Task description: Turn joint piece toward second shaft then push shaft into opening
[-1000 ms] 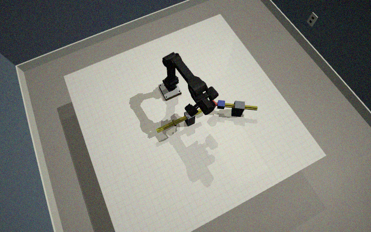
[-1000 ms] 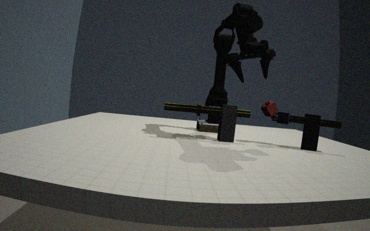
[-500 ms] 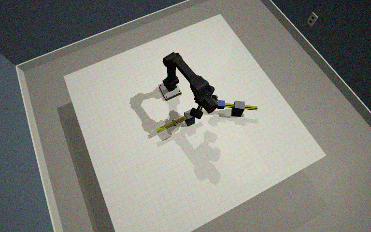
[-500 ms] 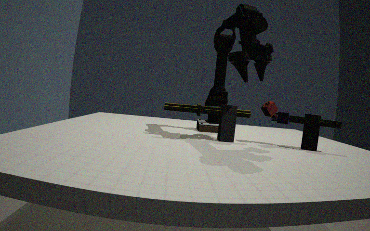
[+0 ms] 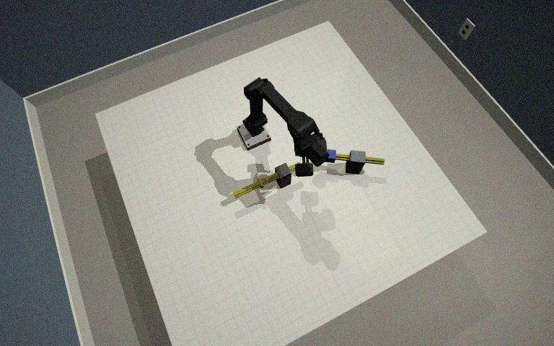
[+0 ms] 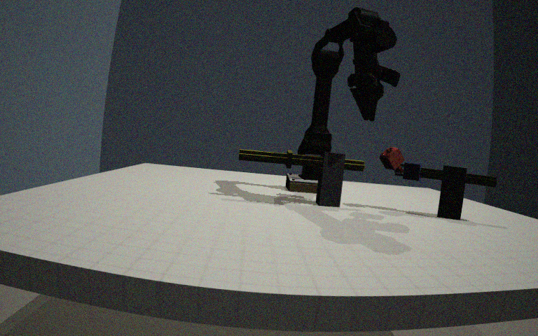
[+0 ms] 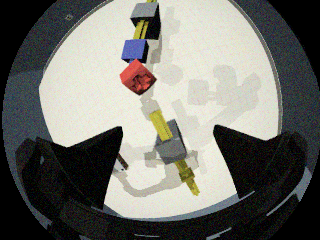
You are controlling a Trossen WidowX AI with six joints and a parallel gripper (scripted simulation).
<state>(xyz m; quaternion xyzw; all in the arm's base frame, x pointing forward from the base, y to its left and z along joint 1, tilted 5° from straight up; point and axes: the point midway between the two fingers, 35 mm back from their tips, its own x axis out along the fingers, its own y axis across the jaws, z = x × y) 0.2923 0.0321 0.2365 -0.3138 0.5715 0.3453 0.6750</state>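
The red joint piece is tilted up on the end of the first shaft, beside a blue collar. Its opening faces partly upward, out of line with the second shaft; the arm hides it in the top view. The first block bears that shaft. The yellow second shaft lies through its block, its near end apart from the joint. My gripper is open and empty, high above the gap and second block.
The arm's base plate stands behind the two shafts. A small raised collar sits on the second shaft, on the far side of its block from the joint. The pale table carries both blocks.
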